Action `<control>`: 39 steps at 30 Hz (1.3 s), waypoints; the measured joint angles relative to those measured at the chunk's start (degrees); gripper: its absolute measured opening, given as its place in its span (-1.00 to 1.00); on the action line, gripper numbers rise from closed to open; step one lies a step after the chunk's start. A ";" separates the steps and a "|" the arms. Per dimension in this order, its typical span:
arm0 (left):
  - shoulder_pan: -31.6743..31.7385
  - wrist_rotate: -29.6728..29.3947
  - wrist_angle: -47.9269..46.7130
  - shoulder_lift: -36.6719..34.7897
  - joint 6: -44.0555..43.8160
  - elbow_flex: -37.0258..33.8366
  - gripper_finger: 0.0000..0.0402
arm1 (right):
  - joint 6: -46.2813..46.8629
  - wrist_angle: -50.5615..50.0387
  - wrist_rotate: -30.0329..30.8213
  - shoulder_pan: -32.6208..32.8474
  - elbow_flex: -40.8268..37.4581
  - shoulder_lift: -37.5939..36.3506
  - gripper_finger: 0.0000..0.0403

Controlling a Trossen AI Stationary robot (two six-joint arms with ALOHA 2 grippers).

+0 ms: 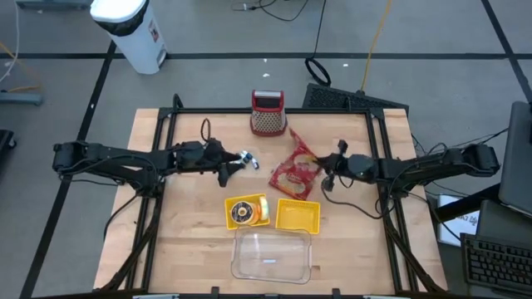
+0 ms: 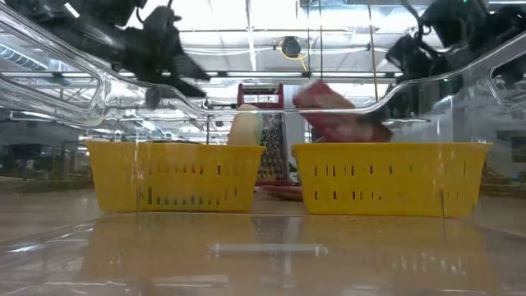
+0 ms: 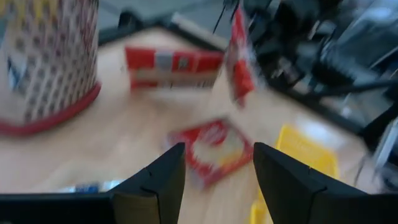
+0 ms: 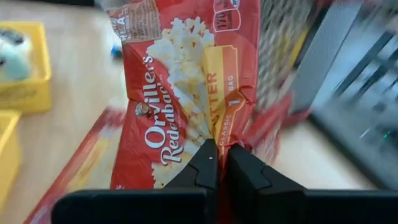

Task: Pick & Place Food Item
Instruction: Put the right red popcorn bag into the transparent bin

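- Gripping only a thin edge of the popcorn bag (image 4: 186, 112), your right claw (image 4: 217, 163) has its fingers pressed together on the crinkled wrapper. You should judge this a shallow pinch: the slick film could slide out once the bag's weight swings below it.
- Watch where the bag is. In the high view it (image 1: 301, 154) stands up off the tabletop (image 1: 191, 241) just left of the right claw (image 1: 332, 170), and its lower part seems to rest against a second red packet (image 1: 287, 178) lying flat. If the two are stuck or overlapping, a lift could drag the flat one along or tip it toward the baskets.
- Mind the likely targets in front: the empty yellow basket (image 1: 298, 215), the yellow basket with a round item in it (image 1: 246, 211), and the clear tub (image 1: 272, 254) nearest the front edge. You cannot tell from here which one the bag belongs in, and a dangling bag could catch a basket rim on the way over.
- Keep the red grater (image 1: 267, 114) at the back in mind; a wide swing could knock it.
- Note your left claw (image 1: 235, 163): it hovers over the tabletop left of the packets, fingers apart and holding nothing, near a small blue-and-silver item (image 1: 249, 158). It sits close enough that a crossing path could clip it.
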 joint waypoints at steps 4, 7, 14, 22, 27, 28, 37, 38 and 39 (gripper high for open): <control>0.04 -0.54 8.42 0.00 0.01 0.01 -0.07 | -8.34 11.39 -0.12 0.02 0.00 1.06 -0.97; 0.02 -0.53 13.77 0.00 0.70 0.01 -0.07 | -12.04 15.76 -0.29 0.02 0.07 2.34 -0.97; -1.73 -0.39 16.41 4.67 1.85 3.04 -0.07 | -13.61 17.26 0.08 0.02 0.07 4.22 -0.97; -2.32 -0.45 12.64 16.23 3.10 12.33 -0.07 | -14.47 16.94 1.63 0.16 0.09 6.05 -0.97; -2.35 -0.43 5.20 21.66 8.25 20.89 -0.07 | -15.73 16.93 4.51 0.15 0.09 6.45 -0.97; -2.35 -0.41 4.19 22.38 8.91 22.29 -0.07 | -16.13 16.95 4.37 0.21 0.09 6.45 -0.97; -2.19 -2.05 2.35 26.25 12.36 28.17 -0.07 | -18.90 18.74 4.19 2.12 0.09 6.45 -0.96; -2.19 -2.05 2.27 26.59 12.41 28.42 -0.07 | -19.11 19.00 4.19 2.21 0.11 6.45 -0.96; -2.19 -2.03 2.34 27.07 12.41 28.83 -0.07 | -19.18 19.12 4.25 2.30 0.11 6.45 -0.96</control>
